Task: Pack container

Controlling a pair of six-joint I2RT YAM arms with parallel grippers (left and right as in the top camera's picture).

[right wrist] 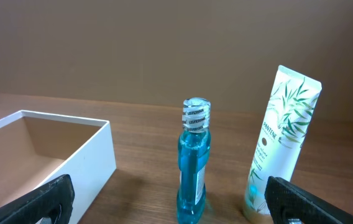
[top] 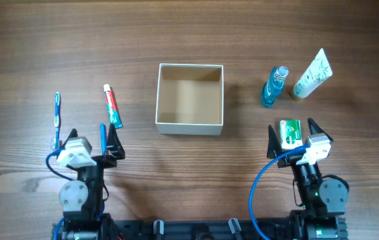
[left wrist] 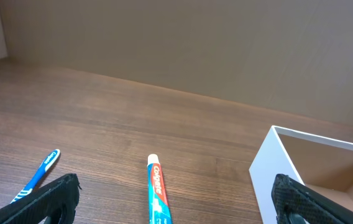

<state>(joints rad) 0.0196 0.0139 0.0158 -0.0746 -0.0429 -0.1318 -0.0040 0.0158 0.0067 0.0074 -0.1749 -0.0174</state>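
The container [top: 190,127], a square open box with white walls and a tan inside, stands mid-table and looks empty. It also shows in the left wrist view [left wrist: 268,180] and the right wrist view [right wrist: 86,163]. A red-and-blue toothpaste tube [top: 113,105] [left wrist: 157,193] and a blue toothbrush [top: 57,119] [left wrist: 38,174] lie left of it. A blue mouthwash bottle [top: 274,87] [right wrist: 192,163] and a white leaf-print tube [top: 313,73] [right wrist: 283,140] stand on the right. My left gripper [top: 91,139] [left wrist: 176,200] is open in front of the toothpaste. My right gripper [top: 292,137] [right wrist: 173,202] is open, facing the bottle.
A small green-and-white packet [top: 289,133] shows between the right gripper's fingers from above; the right wrist view does not show it. A short blue stick [top: 103,137] shows at the left gripper. The wooden table [top: 189,33] extends behind the objects.
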